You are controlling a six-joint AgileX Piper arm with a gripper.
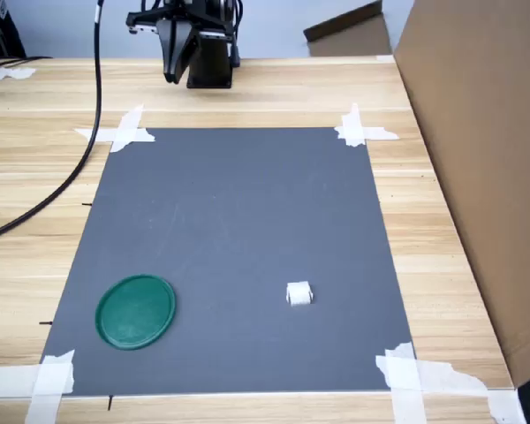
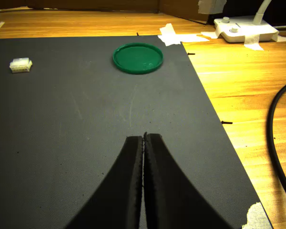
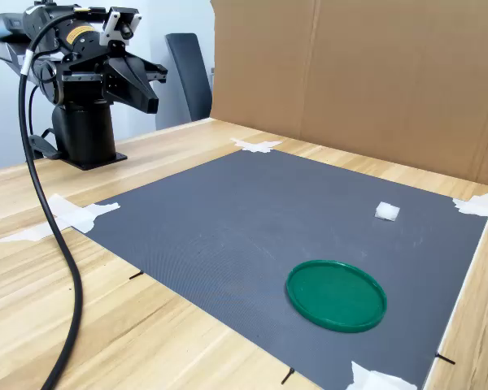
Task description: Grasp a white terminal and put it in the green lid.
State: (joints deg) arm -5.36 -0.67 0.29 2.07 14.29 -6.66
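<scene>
A pale wooden table [image 1: 247, 97] carries a grey mat [image 1: 238, 221], its corners fixed with white tape strips [image 1: 119, 132]. Big brown cardboard sheets [image 3: 366, 81] wall off one side, a dark chair back [image 3: 187, 73] stands behind, and a light wall [image 3: 171, 16] rises beyond.

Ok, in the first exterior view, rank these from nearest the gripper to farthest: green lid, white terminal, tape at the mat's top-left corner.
From the gripper:
1. Top-left corner tape, just below it on the first exterior view's left.
2. White terminal, lower right of the mat.
3. Green lid, lower left; too close to the terminal to call.
</scene>
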